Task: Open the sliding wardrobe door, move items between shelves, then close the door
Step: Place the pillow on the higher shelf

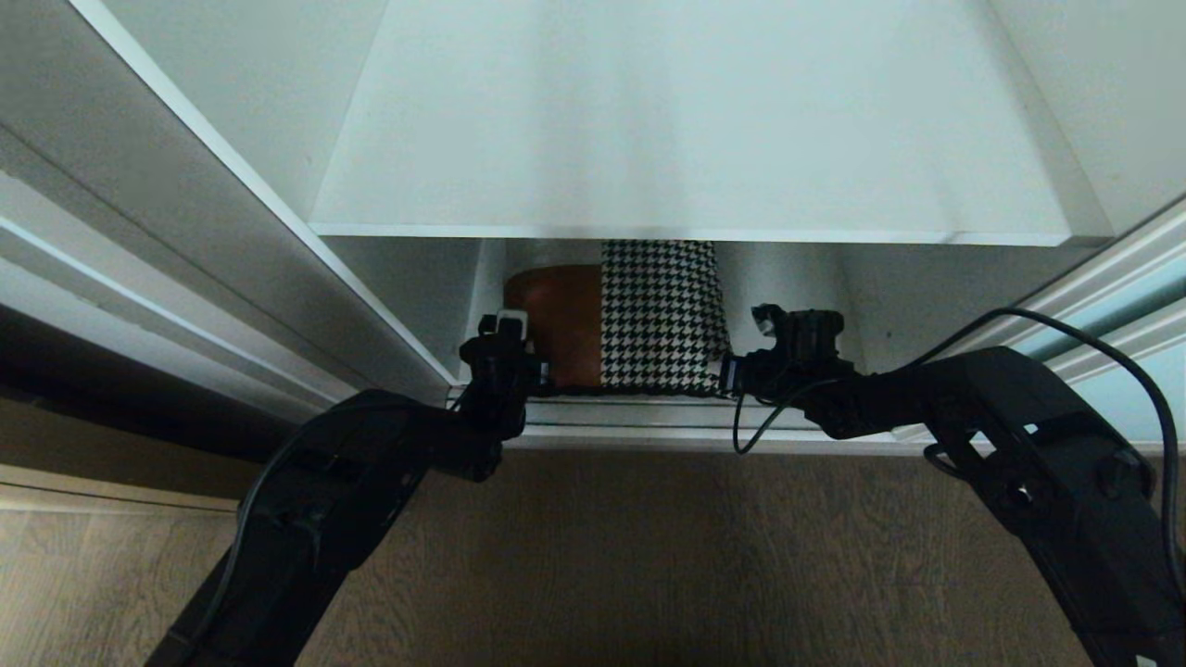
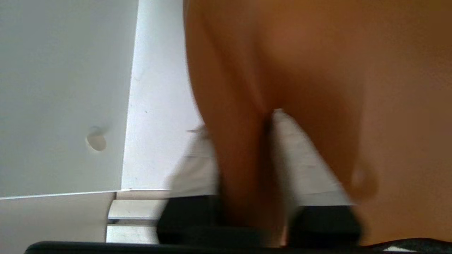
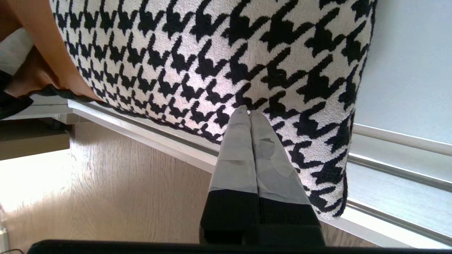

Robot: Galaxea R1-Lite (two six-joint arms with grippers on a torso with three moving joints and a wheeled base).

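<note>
The cushion [image 1: 649, 320] is patchwork: a rust-brown panel beside a black-and-white houndstooth panel, edged at the front in dark trim. The shelf [image 1: 686, 139] above it is plain white, as are the side walls. The sliding wardrobe door [image 1: 1126, 306] is pale aqua in a silver-grey frame. The floor [image 1: 649, 556] is grey-brown woodgrain. Both arms are black; the right hand [image 3: 250, 114] has pale grey fingers on black bases.

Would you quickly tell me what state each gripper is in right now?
Left gripper: fingers apart around a fold of the cushion's rust-brown fabric.
Right gripper: shut, fingers pressed together against the houndstooth panel, holding nothing.
</note>
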